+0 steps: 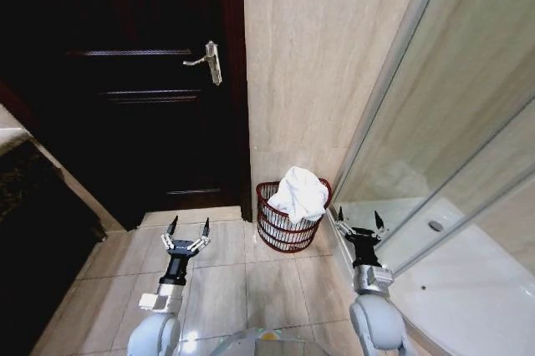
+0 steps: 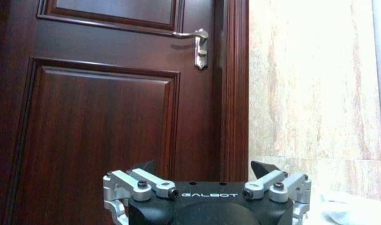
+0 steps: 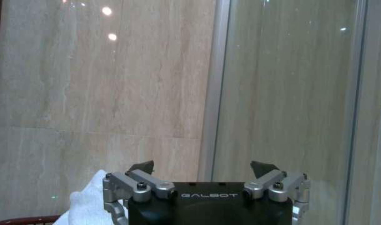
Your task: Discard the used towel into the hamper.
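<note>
The hamper [image 1: 287, 226], a small round reddish-brown basket of thin bars, stands on the tiled floor against the beige wall, between the door and the shower glass. A white towel [image 1: 299, 193] lies heaped in it and rises above the rim; the towel [image 3: 87, 204] and a bit of the hamper rim [image 3: 25, 220] also show in the right wrist view. My left gripper [image 1: 189, 226] hangs open and empty to the hamper's left. My right gripper [image 1: 359, 220] is open and empty just right of the hamper.
A dark wooden door [image 1: 134, 89] with a silver lever handle [image 1: 209, 59] is shut at the left. A glass shower screen [image 1: 443, 122] and white shower tray [image 1: 468, 281] fill the right. A dark counter [image 1: 33, 231] runs along the left edge.
</note>
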### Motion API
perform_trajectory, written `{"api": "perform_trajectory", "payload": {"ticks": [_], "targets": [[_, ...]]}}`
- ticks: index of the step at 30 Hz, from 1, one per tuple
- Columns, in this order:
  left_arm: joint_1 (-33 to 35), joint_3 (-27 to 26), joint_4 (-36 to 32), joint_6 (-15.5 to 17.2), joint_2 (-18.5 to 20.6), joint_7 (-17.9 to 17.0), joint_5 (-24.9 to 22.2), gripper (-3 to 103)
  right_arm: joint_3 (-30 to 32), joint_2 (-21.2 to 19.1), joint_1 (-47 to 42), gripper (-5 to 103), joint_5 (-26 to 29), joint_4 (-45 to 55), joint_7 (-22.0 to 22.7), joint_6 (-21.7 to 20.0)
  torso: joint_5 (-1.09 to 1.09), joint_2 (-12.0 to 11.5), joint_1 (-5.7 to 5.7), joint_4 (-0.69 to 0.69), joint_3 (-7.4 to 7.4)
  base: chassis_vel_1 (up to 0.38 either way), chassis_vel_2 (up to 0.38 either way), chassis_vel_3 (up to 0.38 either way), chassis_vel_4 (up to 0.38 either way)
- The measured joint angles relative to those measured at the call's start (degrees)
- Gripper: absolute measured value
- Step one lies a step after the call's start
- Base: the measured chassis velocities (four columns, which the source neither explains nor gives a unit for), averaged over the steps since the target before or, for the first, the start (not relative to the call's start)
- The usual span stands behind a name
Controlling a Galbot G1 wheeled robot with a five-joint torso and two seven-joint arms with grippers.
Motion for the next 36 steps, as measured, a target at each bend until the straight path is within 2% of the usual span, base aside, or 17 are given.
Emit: {"api": "perform_trajectory", "payload": {"ticks": [14, 15, 18, 26, 36], "targets": [[-0.36, 0.48, -0.24, 0.06, -0.47, 0.17, 1.08, 100, -0.66, 0.76, -0.01, 100, 0.28, -1.12, 0.96, 0.56, 0.0, 0.2, 0.11, 0.0, 0.13, 0.167, 0.174, -0.165, -0.157], [-0.36, 0.5, -0.2, 0.06, -0.68, 0.16, 1.16, 100, -0.75, 0.79, -0.02, 100, 0.88, -1.12, 1.19, 0.75, -0.06, 0.22, 0.11, 0.0, 0.13, 0.189, 0.136, -0.148, -0.152], [-0.28, 0.62, -0.1, 0.02, -1.15, 0.16, 1.49, 100, -0.49, 0.9, -0.02, 100, 1.17, -1.08, 0.63, 0.76, -0.01, 0.25, 0.11, 0.01, 0.15, 0.111, 0.113, -0.05, -0.086], [-0.09, 0.96, -0.78, 0.06, -1.65, 0.17, 2.35, 100, 0.2, -1.44, 1.44, 100, 4.55, -0.22, -0.03, -2.53, 0.01, 0.32, 0.12, 0.0, 0.19, -0.048, -0.045, 0.042, 0.033], [0.63, 0.99, -1.61, 0.12, -1.88, 0.15, 3.14, 100, -0.03, -1.37, 2.4, 100, 4.95, 0.14, -0.9, -4.21, 0.0, 0.36, 0.14, 0.0, 0.21, -0.067, 0.077, 0.061, -0.078]]}}
